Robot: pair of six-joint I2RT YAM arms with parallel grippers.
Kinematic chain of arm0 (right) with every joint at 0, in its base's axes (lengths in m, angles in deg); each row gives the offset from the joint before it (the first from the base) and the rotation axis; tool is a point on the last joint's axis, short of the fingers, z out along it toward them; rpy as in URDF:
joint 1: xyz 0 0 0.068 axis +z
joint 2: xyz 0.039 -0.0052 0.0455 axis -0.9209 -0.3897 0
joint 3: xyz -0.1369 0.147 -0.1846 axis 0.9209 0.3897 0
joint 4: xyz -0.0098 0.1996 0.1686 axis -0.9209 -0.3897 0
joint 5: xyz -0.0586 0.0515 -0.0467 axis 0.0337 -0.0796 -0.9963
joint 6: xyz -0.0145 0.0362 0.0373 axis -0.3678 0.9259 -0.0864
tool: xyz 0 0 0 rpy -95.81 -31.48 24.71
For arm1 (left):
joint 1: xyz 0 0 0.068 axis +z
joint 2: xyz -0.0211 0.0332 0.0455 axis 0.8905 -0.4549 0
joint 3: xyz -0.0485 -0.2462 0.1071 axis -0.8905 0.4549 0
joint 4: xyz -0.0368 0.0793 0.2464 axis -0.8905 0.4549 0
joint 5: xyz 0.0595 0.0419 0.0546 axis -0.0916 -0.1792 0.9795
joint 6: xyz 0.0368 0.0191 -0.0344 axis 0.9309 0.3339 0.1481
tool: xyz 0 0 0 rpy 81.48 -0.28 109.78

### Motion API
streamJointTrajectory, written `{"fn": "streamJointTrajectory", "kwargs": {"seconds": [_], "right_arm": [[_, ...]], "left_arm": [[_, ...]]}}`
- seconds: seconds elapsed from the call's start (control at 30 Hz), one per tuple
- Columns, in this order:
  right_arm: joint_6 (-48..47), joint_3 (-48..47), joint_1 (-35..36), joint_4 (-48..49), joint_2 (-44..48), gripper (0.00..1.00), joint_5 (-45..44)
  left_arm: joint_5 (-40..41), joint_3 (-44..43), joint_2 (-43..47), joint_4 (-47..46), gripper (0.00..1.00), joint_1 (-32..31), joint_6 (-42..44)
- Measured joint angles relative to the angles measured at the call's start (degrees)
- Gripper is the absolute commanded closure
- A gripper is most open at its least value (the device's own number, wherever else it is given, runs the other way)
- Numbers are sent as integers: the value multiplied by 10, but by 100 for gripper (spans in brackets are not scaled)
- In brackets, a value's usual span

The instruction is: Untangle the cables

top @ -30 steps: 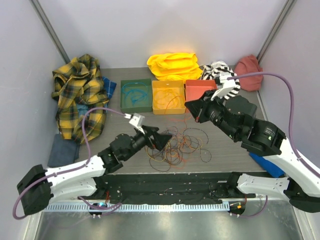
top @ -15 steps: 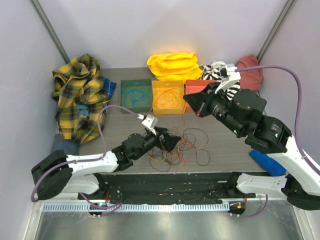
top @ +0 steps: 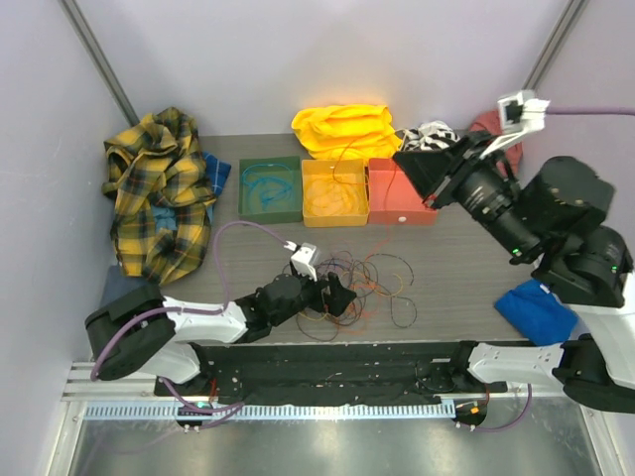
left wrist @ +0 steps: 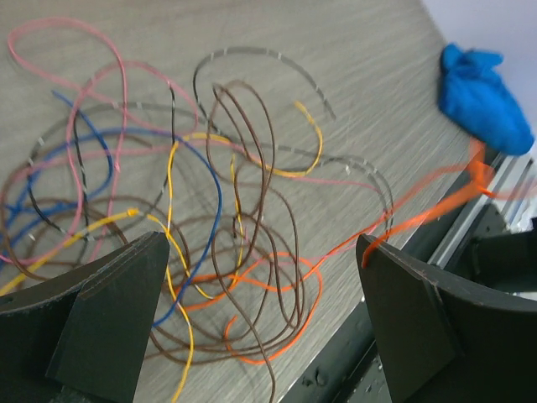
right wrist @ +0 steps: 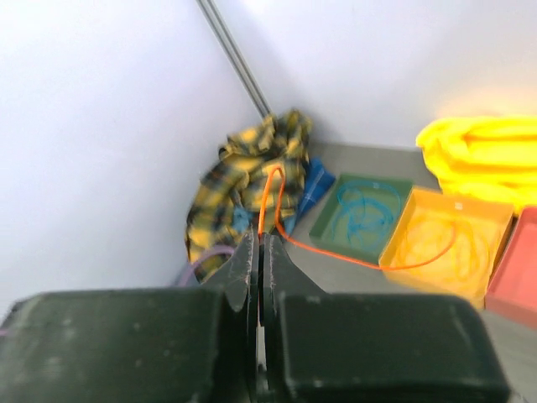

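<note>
Table (top: 456, 248) — grey, trays lined along far edge. Plaid cloth (top: 159, 188) heaped far left. Right gripper (right wrist: 260, 243) high above red tray (top: 397, 203); jaws pressed together, pinching orange strand (right wrist: 336, 254) which runs down toward yellow tray (top: 332, 220). Left gripper (left wrist: 260, 243) low over cables (top: 367, 278); jaws spread wide, gripping nothing. Cables — loose tangle on table, front centre, apart from trays. Strand's far end possibly inside yellow tray; too faint to confirm.
</note>
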State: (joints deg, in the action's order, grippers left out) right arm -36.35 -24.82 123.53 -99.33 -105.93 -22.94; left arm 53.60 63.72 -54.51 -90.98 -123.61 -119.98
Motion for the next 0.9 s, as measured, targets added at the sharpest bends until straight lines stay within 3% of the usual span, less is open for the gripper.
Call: {"fn": "streamJointTrajectory", "kwargs": {"seconds": [0.1, 0.2, 0.37, 0.53, 0.9], "right_arm": [[-12, -62, 0, -5, -15, 99, -5], [-16, -66, 0, -9, -13, 99, -9], [-17, -5, 0, -2, 14, 99, -18], [-15, 33, 0, -3, 13, 99, -21], [-15, 33, 0, -1, -3, 99, -20]], "left_arm": [[-1, 1, -16, -2, 0, -6, -10], [1, 3, -10, -14, 0, -8, -12], [6, 4, 44, -17, 4, -8, -6], [-13, -3, 78, -19, 2, -8, 7], [-131, -18, -48, -64, 0, -32, 9]]}}
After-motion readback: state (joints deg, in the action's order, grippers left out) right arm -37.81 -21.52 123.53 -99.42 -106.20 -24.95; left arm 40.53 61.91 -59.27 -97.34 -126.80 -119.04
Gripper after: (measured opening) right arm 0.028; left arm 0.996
